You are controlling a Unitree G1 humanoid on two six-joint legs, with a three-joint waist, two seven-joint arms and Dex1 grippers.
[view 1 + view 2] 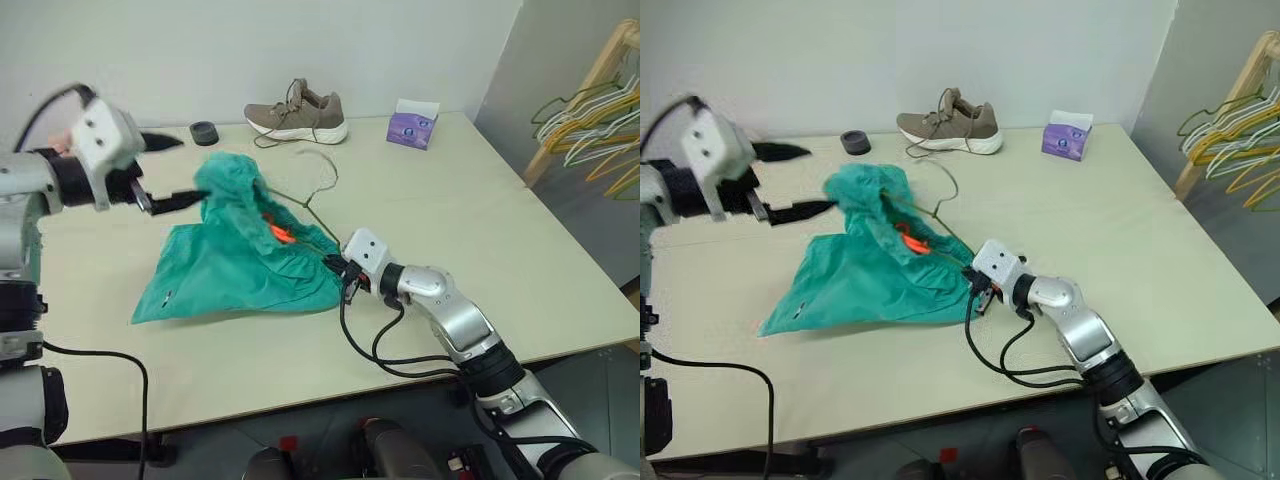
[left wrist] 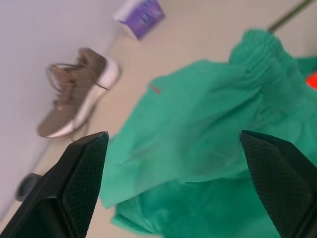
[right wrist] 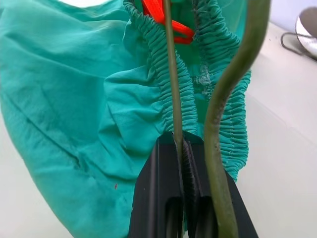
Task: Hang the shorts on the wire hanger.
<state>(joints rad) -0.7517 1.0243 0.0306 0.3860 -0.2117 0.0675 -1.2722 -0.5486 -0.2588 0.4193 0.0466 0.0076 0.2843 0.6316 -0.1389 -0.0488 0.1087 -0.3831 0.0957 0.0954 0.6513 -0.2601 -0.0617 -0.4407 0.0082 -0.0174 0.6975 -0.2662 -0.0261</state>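
The teal-green cloth shorts [image 1: 240,260] lie mid-table, limp and light, waistband draped over the thin olive-green wire hanger [image 1: 318,205]. The right gripper [image 3: 184,148] pinches that stiff wire; the left gripper [image 1: 165,170] gapes beside the gathered waistband, the likeliest hold.

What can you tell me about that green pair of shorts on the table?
The shorts are teal-green thin cloth with a gathered elastic waistband and an orange drawstring inside. They lie crumpled on the table, one part of the waistband raised in a peak, the legs spread flat toward the near edge. The wire hanger runs through the waistband, its hook sticking up above the table beyond. The right gripper is shut on the hanger's wire right at the waistband. The left gripper is open beside the raised cloth.
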